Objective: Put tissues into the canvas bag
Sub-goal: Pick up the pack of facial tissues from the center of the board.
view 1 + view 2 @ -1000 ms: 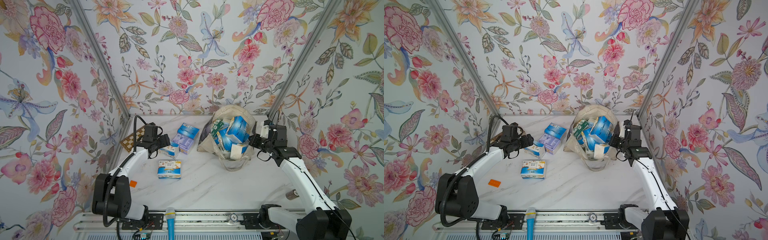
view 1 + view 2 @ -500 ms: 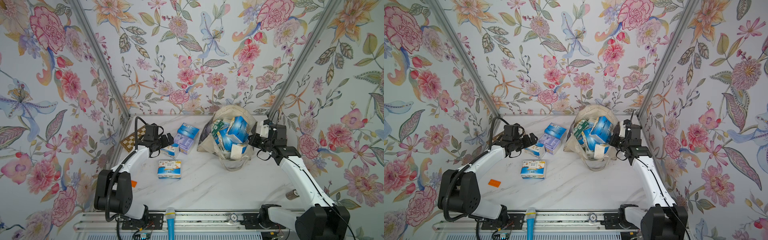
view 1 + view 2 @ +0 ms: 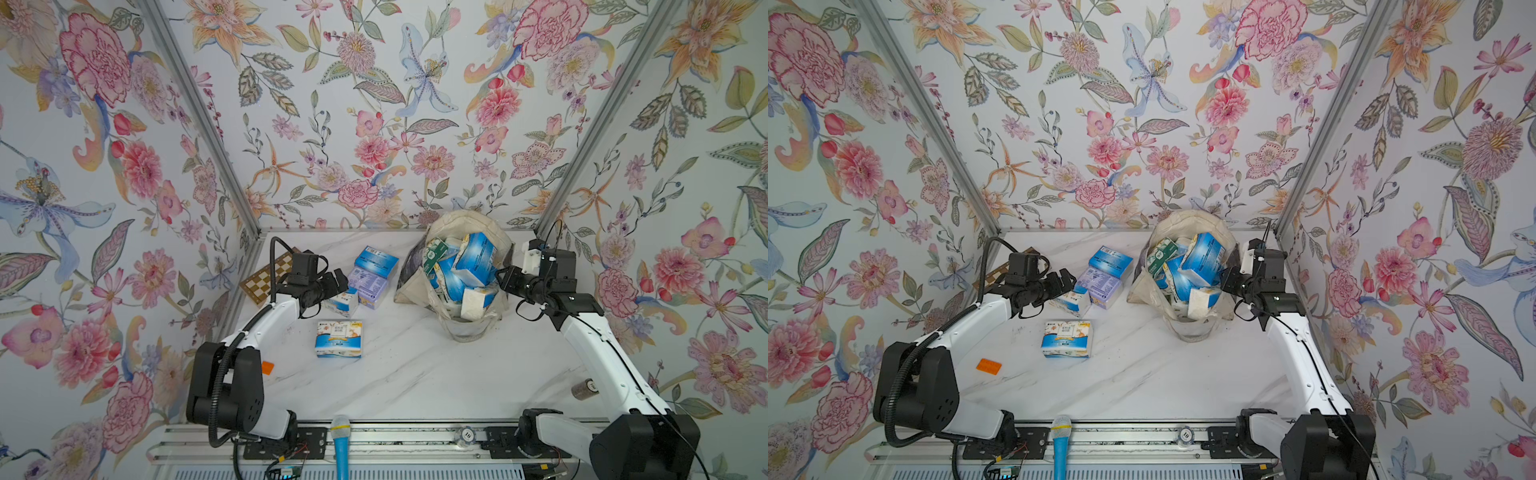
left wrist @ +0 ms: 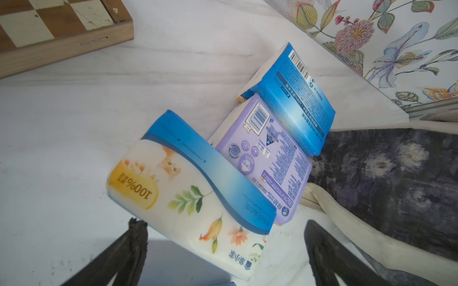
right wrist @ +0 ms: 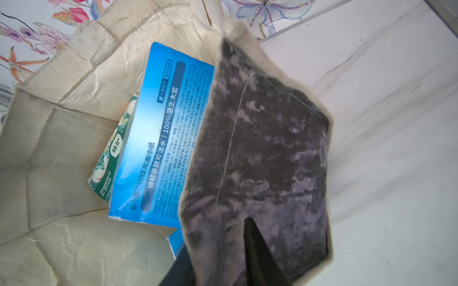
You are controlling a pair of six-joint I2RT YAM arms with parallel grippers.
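Observation:
The canvas bag (image 3: pixel 469 224) (image 3: pixel 1192 220) stands at the back right, its mouth stuffed with several tissues (image 3: pixel 473 257). Left of it lie a blue pack (image 3: pixel 376 262), a lavender pack (image 3: pixel 368 284) and a small cartoon pack (image 3: pixel 345 301). A second cartoon pack (image 3: pixel 338 338) lies nearer the front. My left gripper (image 3: pixel 338 284) (image 4: pixel 224 224) is open, its fingers either side of the small cartoon pack (image 4: pixel 193 198). My right gripper (image 3: pixel 500 276) (image 5: pixel 218 242) is at the bag's right rim, jaws parted, with the dark printed wall (image 5: pixel 267 148) between them.
A wooden chessboard (image 3: pixel 266 278) (image 4: pixel 62 32) lies by the left wall behind my left arm. An orange tag (image 3: pixel 268 368) sits front left, a blue microphone (image 3: pixel 340 440) at the front rail, and a small cylinder (image 3: pixel 584 388) front right. Floral walls close in on three sides.
My left gripper has moved a little to the right, above the small cartoon pack, with its jaws fully wide. The right gripper's jaws, shut on the bag's rim before, have parted.

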